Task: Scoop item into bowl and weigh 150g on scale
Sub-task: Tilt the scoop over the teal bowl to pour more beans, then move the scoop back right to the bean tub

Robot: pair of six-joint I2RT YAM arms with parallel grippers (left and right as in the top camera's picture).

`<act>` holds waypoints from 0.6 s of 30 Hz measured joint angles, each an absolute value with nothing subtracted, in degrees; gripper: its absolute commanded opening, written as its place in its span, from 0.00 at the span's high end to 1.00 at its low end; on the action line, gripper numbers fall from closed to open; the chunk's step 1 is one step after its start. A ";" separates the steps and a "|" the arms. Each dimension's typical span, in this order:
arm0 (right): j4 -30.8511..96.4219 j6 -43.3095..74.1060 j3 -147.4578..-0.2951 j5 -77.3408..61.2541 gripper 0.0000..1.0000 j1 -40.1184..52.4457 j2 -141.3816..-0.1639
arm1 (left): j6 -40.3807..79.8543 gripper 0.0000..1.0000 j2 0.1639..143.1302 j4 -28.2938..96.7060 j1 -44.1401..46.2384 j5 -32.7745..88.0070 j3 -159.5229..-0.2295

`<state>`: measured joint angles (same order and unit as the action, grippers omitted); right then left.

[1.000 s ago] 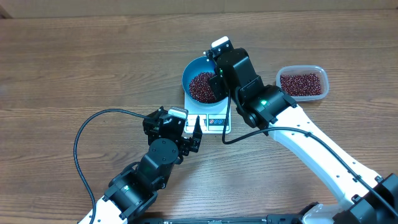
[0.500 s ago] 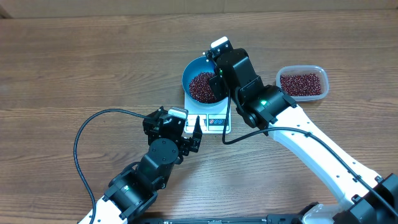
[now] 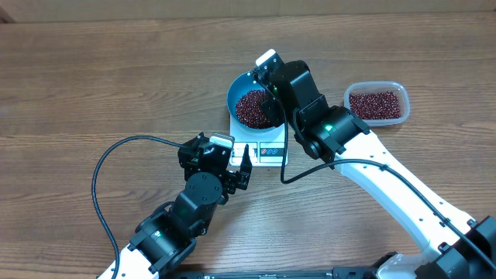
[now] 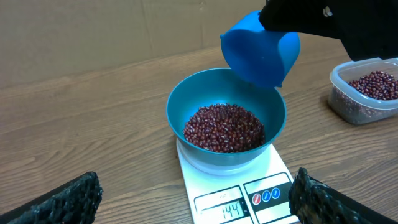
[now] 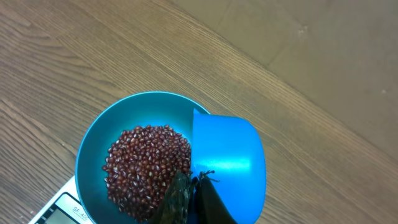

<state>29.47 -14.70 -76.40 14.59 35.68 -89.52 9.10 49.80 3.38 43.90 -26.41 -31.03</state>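
A round, deep, bright blue bowl (image 4: pixel 181 102) stands squarely on the small flat white square kitchen scale (image 4: pixel 281 172), which sits about midway across the wooden table (image 3: pixel 93 77) and toward its far edge. That way, whatever goes into the bowl registers at once. The small dark red-brown beans (image 4: pixel 224 127) lie heaped in the bowl's bottom, well below the rim.

The right gripper (image 5: pixel 191 200) has its fingers clamped together on the handle of a small blue plastic scoop (image 4: pixel 258 50). It holds the cup over the bowl's far right rim, clear of the heap, so any spill would probably land inside. The scoop's inside is turned toward the left wrist camera, and it looks empty.

The display along the scale's front edge appears to read 144 (the digits are small), so I judge the load a little short of target. The next addition probably needs to be a light sprinkle, not a full scoop.

The left gripper (image 4: pixel 194 198) hangs just off the scale's front edge with its fingers wide apart, holding nothing. It seems parked there so its camera faces the display.

A clear rectangular plastic tub (image 3: pixel 395 87) of more beans stands toward the table's right edge, within the right arm's reach for refills.
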 measured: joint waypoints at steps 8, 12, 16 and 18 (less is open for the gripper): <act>28.32 -10.87 -76.40 14.52 0.96 35.64 -89.52 | 9.10 0.01 49.80 3.38 43.90 -26.41 -31.03; 27.35 -2.48 -76.40 15.46 0.96 34.52 -89.52 | 9.10 0.01 49.80 3.38 43.90 -26.41 -31.03; 26.61 3.66 -76.40 19.00 0.96 30.52 -89.52 | 9.10 0.00 49.80 3.38 43.90 -26.41 -31.03; 26.63 5.04 -76.40 21.15 0.96 28.47 -89.52 | 9.10 0.00 49.80 3.38 43.90 -26.41 -31.03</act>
